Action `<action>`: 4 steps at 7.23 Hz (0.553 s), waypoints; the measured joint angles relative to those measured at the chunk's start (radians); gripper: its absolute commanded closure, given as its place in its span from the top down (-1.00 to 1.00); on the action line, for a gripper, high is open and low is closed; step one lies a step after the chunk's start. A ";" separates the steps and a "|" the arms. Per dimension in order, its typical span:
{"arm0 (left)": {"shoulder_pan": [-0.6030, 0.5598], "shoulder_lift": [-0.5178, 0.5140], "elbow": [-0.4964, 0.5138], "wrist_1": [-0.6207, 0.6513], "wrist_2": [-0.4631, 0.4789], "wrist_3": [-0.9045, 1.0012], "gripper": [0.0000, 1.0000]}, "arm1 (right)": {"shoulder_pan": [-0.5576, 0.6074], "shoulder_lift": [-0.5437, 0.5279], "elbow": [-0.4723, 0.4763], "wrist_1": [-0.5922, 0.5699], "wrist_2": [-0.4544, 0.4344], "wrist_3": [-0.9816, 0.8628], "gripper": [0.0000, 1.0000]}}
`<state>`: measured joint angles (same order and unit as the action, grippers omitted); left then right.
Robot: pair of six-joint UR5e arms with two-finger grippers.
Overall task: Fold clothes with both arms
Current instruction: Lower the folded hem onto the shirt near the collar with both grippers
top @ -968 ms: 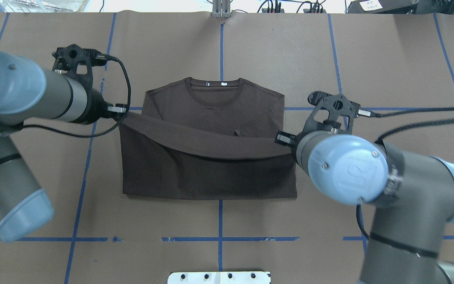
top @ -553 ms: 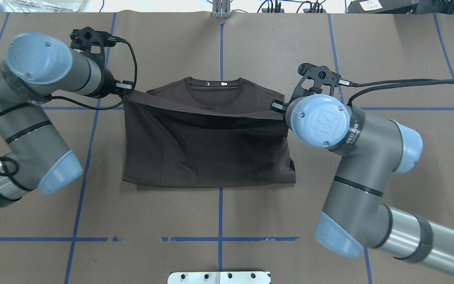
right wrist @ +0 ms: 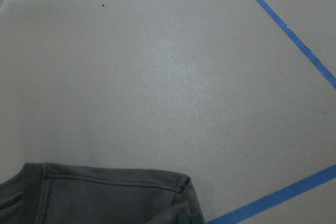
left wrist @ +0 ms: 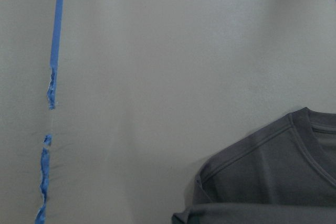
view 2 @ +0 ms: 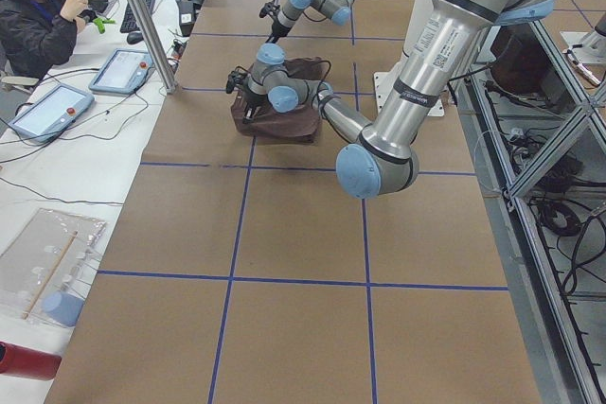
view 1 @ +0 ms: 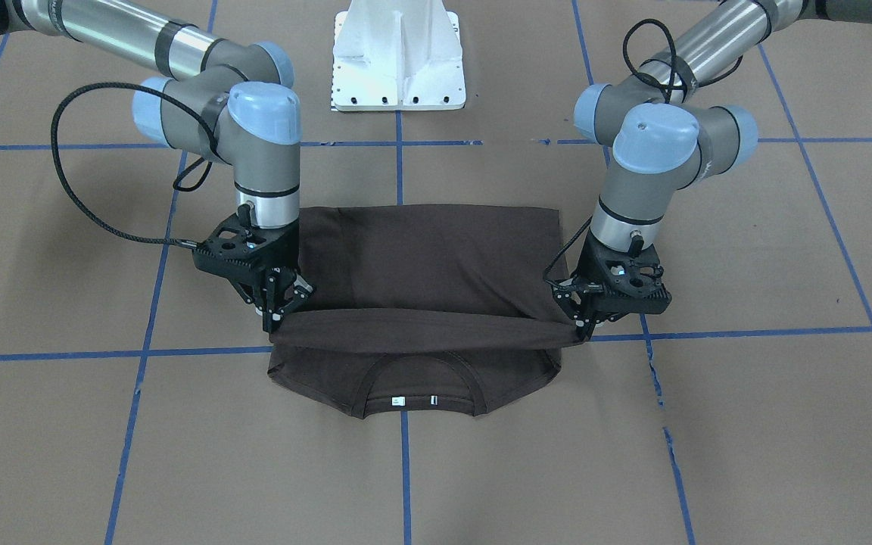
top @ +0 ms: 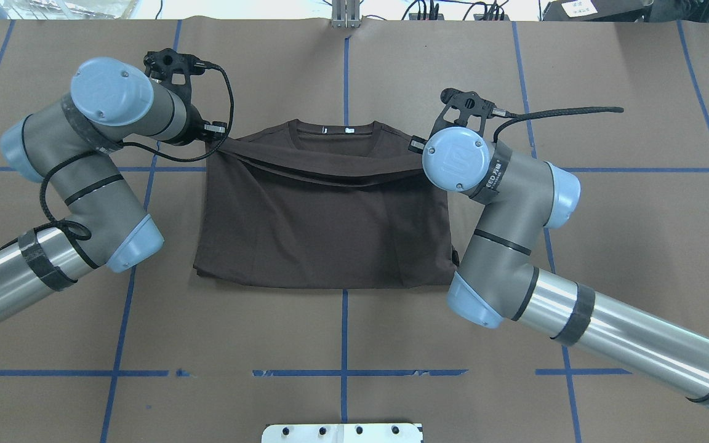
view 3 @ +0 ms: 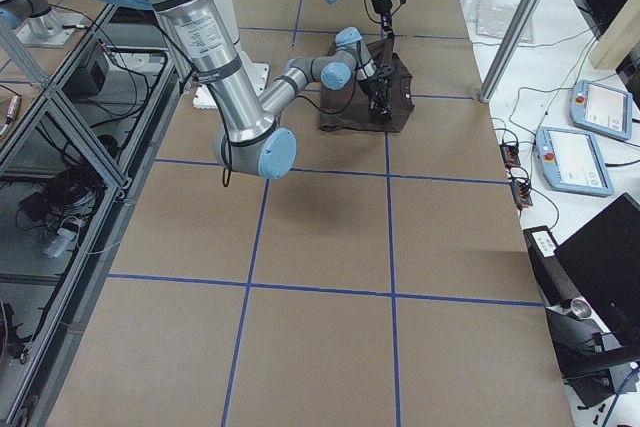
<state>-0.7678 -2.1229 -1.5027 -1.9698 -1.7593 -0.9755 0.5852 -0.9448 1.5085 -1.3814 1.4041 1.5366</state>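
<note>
Left black gripper (view 1: 578, 328) and right black gripper (view 1: 274, 324) pinch the dark brown knit T-shirt's (view 1: 421, 257) hem beside its ribbed collar (view 1: 421, 357); lowering and release apparently remain.

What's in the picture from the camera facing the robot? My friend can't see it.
The left gripper, on the picture's right, and the right gripper, on its left, pinch a folded edge of a dark brown T-shirt, stretched tight between them just short of the collar. It lies on a brown table with blue tape lines.

Bright, even overhead light; soft shadows under arms; wrist views slightly hazy.
</note>
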 measured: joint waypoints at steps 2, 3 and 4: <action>0.003 -0.024 0.060 -0.015 0.026 0.001 -1.00 | 0.011 0.011 -0.059 0.035 0.001 -0.002 -1.00; 0.003 -0.028 0.073 -0.019 0.035 0.002 -1.00 | 0.016 0.012 -0.067 0.039 0.001 -0.005 -1.00; 0.004 -0.031 0.078 -0.020 0.038 0.002 -1.00 | 0.023 0.012 -0.069 0.040 0.001 -0.009 -1.00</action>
<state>-0.7641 -2.1534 -1.4246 -1.9903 -1.7213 -0.9735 0.6081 -0.9329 1.4393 -1.3414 1.4055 1.5272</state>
